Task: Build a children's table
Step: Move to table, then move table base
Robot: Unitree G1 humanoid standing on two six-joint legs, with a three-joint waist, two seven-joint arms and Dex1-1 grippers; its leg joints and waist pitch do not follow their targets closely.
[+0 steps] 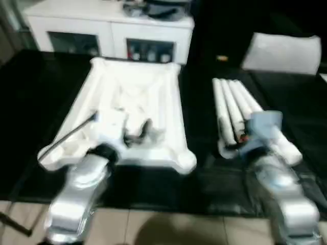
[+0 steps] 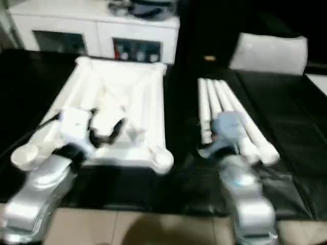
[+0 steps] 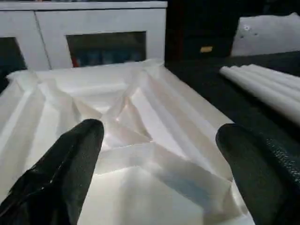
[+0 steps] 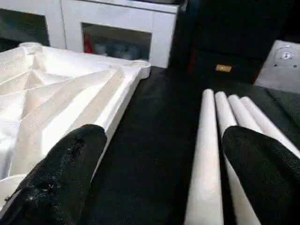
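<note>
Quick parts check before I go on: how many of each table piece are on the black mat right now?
tabletop, lying underside up: 1
legs, side by side to the tabletop's right: 4
Total: 5 pieces, none fitted into a socket yet.

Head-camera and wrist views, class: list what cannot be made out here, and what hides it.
- White plastic ribbed tabletop: near middle covered by the left hand, head views.
- Four white tapered tube legs: near ends behind the right hand; cut off by the edge, right wrist view.
- White glass-door cabinet: contents blurred, dark.
</note>
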